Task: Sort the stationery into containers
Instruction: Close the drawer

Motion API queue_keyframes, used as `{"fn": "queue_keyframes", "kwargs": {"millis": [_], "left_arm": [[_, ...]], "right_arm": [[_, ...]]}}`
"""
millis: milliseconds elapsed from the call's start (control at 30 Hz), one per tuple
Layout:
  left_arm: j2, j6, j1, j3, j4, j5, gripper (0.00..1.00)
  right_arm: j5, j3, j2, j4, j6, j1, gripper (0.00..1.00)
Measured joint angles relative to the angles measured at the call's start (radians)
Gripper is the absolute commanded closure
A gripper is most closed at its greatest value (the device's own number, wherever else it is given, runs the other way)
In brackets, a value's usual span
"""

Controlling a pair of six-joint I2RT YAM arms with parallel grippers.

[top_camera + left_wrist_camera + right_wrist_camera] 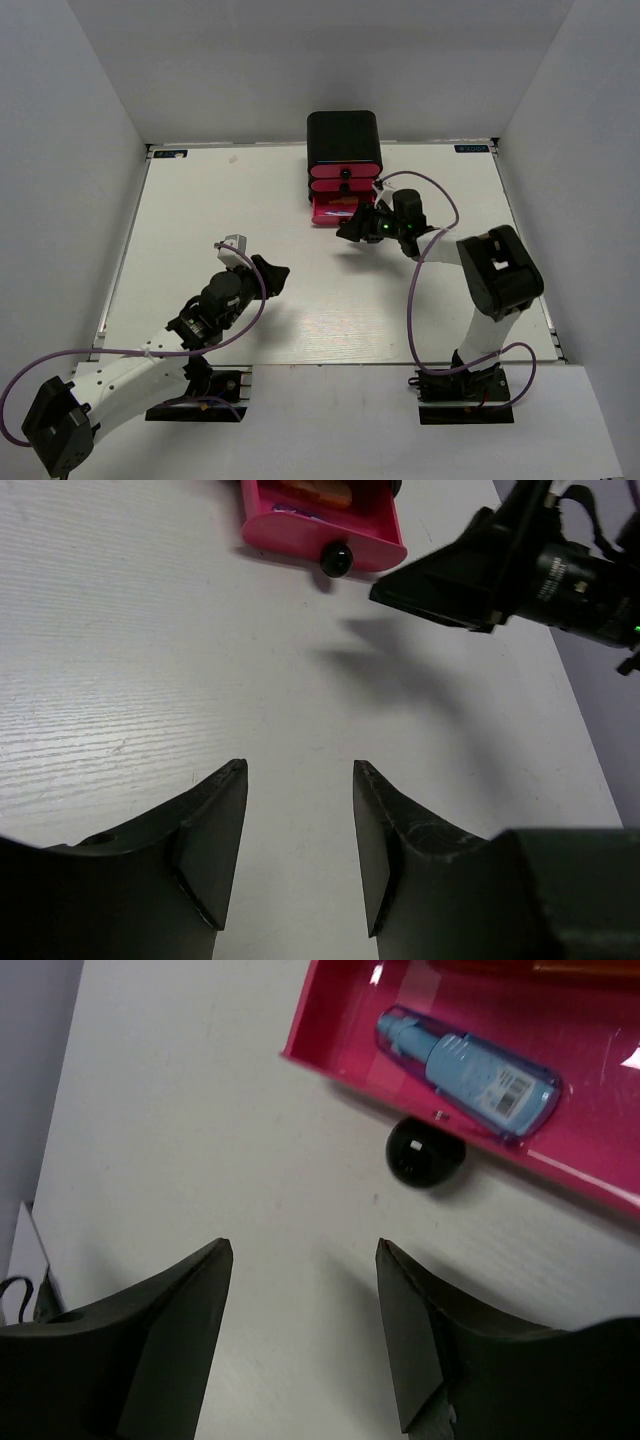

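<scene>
We find the bottom drawer (350, 1020) of the cabinet (343, 135), at the tabletop's (200, 220) far edge, pulled out, evidently to receive items. A blue bottle (468, 1070) lies inside. The right end effector (305, 1245) hovers just before the knob (425, 1150), released and empty. The left end effector (300, 770), likewise released and empty, hangs mid-tabletop, well apart, with bare surface around it.

your left arm (150, 360) stretched forward and to the right, left gripper (265, 272) held above the table, jaws parted and empty. your right arm (495, 280) folded back toward the left, right gripper (352, 226) angled down, jaws apart, empty.
</scene>
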Motion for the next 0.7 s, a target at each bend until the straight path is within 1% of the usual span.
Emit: {"fn": "queue_keyframes", "kwargs": {"millis": [100, 167, 267, 467, 700], "left_arm": [[-0.023, -0.008, 0.000, -0.007, -0.003, 0.000, 0.43], [-0.036, -0.013, 0.000, -0.013, -0.013, 0.000, 0.43], [-0.045, -0.019, 0.000, -0.019, -0.023, -0.002, 0.43], [-0.045, -0.023, 0.000, -0.023, -0.026, -0.007, 0.43], [0.001, -0.022, 0.000, -0.026, -0.012, -0.012, 0.43]], "right_arm": [[0.055, 0.069, 0.088, 0.016, 0.066, 0.023, 0.34], [0.090, 0.100, 0.129, 0.019, 0.101, 0.032, 0.39], [0.131, 0.127, 0.162, 0.018, 0.134, 0.042, 0.42], [0.220, 0.132, 0.167, 0.011, 0.160, 0.060, 0.46], [0.280, 0.130, 0.167, 0.006, 0.168, 0.060, 0.46]]}}
